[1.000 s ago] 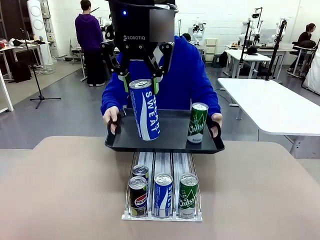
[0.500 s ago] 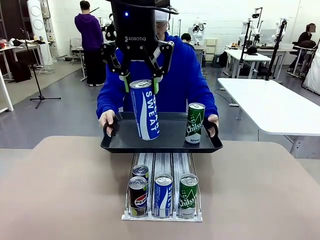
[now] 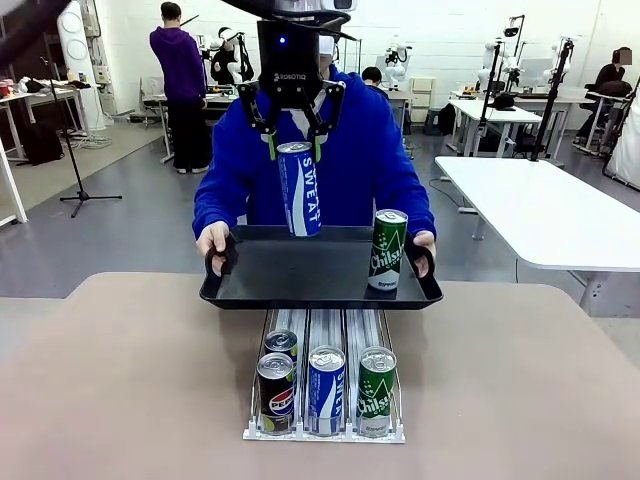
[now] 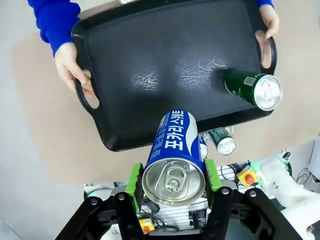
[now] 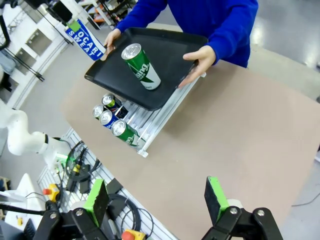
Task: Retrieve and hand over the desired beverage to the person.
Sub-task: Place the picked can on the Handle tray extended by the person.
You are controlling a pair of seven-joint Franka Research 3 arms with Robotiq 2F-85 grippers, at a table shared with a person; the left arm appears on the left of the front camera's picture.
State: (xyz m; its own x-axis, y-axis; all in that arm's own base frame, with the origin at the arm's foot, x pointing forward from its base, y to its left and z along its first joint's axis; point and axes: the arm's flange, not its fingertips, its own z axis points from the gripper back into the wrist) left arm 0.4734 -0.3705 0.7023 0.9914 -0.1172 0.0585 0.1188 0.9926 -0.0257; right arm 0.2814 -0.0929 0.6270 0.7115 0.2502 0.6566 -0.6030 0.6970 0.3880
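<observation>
From the front we see our left gripper (image 3: 296,146) clamped on the blue can (image 3: 300,190), hanging above the black tray (image 3: 318,272) the person (image 3: 350,160) holds over the tan table (image 3: 140,380), grey lab floor behind. Our left wrist shows that can (image 4: 175,160) between the green pads, tray (image 4: 160,75) beyond it. Our right wrist shows our right gripper (image 5: 157,199) gaping empty, the table (image 5: 240,135) ahead.

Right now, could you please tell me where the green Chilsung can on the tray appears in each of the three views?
Front view: green can stands upright at the right end of the black tray.
Left wrist view: green can at right, near the tray's right handle.
Right wrist view: green can upper centre, in the middle of the tray.
Shared landmark: the blue Pocari Sweat can in the left hand.
</observation>
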